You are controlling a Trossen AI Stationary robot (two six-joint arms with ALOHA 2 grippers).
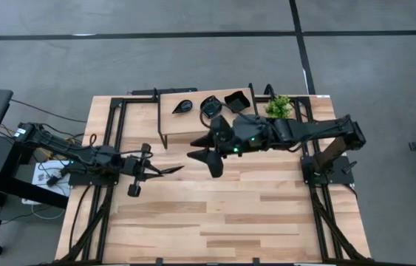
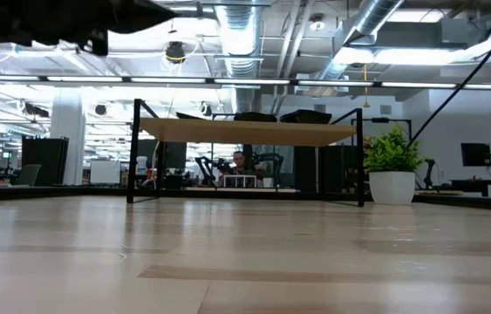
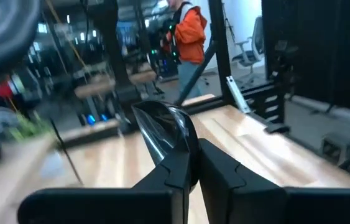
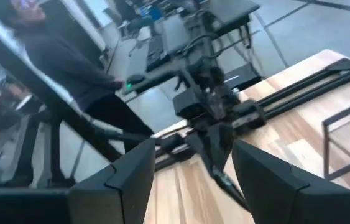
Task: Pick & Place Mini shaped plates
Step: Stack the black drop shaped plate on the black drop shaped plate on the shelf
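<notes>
Your left gripper (image 1: 165,171) has fingers pressed together on mini shaped plate (image 3: 165,127) — glossy black, pinched by its edge, held above bare wood at table (image 1: 230,222) left-centre. Three more black plates (image 1: 209,103) sit on raised shelf (image 1: 193,122) along far edge, small potted plant (image 1: 278,106) just beside shelf's right end. Right gripper (image 1: 206,149) hangs near shelf front — fingers spread, nothing between them. Person in orange jacket (image 3: 190,31) stands beyond table.
</notes>
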